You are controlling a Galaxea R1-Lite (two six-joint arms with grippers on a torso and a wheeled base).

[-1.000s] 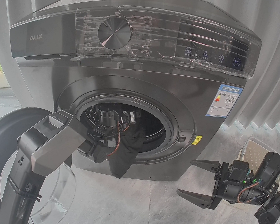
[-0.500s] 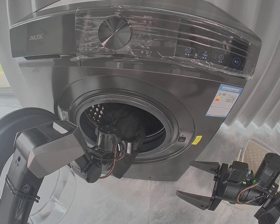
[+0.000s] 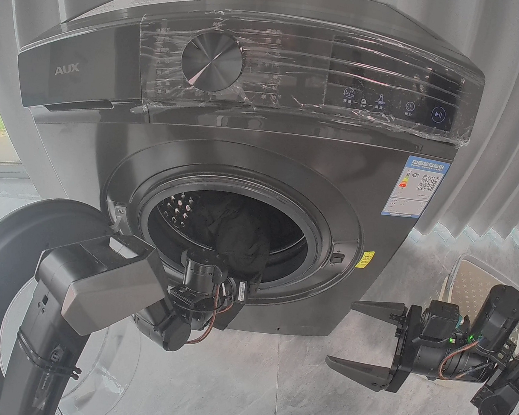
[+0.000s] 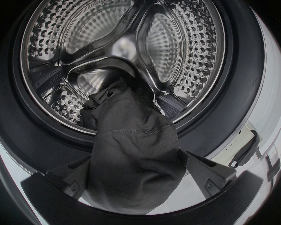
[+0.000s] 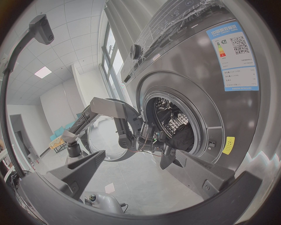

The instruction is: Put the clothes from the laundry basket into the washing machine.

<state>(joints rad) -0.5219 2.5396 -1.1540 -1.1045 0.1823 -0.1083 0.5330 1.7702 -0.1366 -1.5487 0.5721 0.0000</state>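
The left pincer (image 4: 136, 158) sits at the lower rim of the washing machine's (image 3: 246, 150) round opening, just left of centre in the head view. Its two fingers (image 4: 209, 175) stand apart, with a black garment (image 4: 134, 164) draped between them. The garment hangs over the dark rubber seal (image 4: 243, 96): one end lies inside the steel drum (image 4: 164, 44) and the other spills out over the front lip. From the head camera it shows as a dark bundle in the lower middle of the opening.

The right pincer (image 3: 344, 333) hovers over the grey floor (image 3: 291, 394) at the lower right of the head view. Its fingers are spread wide and hold nothing, and it is well apart from the machine. Just behind that arm, at the right edge, stands the white laundry basket (image 3: 475, 284), in front of a pale curtain (image 3: 511, 149). The machine's door (image 3: 2, 266) hangs open at the lower left.
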